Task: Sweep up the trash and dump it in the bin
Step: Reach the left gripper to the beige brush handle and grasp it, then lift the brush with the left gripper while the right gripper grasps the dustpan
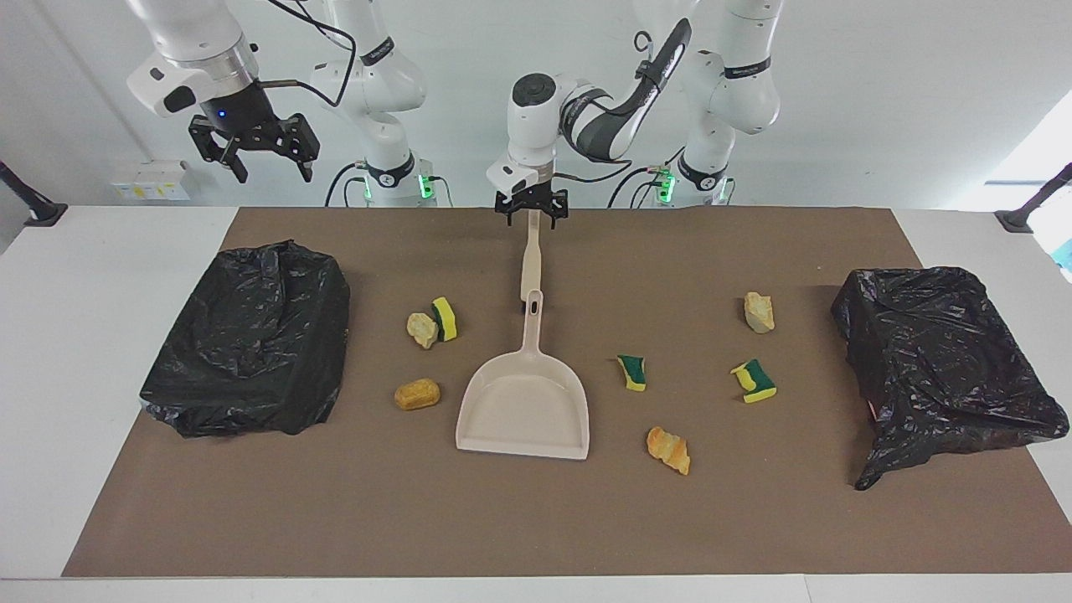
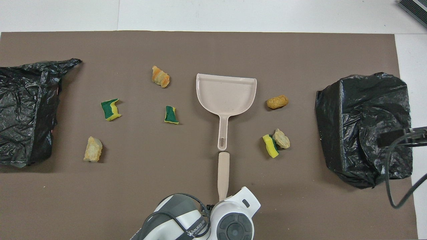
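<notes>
Here, left tool (image 1: 531,215) straddles brush handle (image 1: 531,251).

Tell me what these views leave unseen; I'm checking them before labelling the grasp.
Left gripper: overhead view, hidden under its own arm.
Beige tool: overhead view, robot-side end covered by that arm; contact with the gripper unclear in the facing view.
Right gripper, waiting aloft: overhead view, mostly cut off at the edge.
Bin at the left arm's end: overhead view, cut by the edge.

Glossy crinkled plastic bags (image 1: 251,335), smooth matt plastic dustpan (image 1: 523,402), matt brown mat (image 1: 536,519)
</notes>
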Controlling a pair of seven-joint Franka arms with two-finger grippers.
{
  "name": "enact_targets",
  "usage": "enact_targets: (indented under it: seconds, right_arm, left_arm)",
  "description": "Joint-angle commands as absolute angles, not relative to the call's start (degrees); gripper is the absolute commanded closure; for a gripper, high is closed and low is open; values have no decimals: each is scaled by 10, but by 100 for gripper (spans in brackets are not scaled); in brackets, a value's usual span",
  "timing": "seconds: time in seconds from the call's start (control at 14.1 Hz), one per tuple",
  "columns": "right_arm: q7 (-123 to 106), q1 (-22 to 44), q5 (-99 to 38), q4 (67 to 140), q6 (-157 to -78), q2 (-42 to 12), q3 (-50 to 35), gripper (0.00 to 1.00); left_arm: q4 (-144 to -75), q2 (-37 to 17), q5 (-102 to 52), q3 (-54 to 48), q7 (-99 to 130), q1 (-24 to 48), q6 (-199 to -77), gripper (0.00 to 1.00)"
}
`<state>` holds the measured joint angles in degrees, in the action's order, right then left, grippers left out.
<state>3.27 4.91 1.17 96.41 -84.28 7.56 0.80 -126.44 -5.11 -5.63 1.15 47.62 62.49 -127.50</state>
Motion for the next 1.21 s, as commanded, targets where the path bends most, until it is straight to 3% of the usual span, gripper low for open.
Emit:
enact_targets:
  seconds: [0.0,0.28,0.35,0.5,1.14]
  right_arm:
    - [42,51,3,971,-868,70,7,0]
    - [42,50,-17,989,-886,62,7,0]
    - [42,50,-17,994,-895,64,7,0]
    - [41,50,-17,998,-894,67,7,0]
    - [40,48,-38,1034,-905,71,8,0]
  left_arm:
    - [-1271,-47,-53,22,487,635,-1288,25]
    - [-1256,-45,-53,26,482,627,-1276,45]
    - [-1249,-46,-53,26,482,615,-1271,55]
    - [-1249,-46,-53,26,479,611,-1269,100]
    - [-1203,-19,-24,31,483,513,-1142,100]
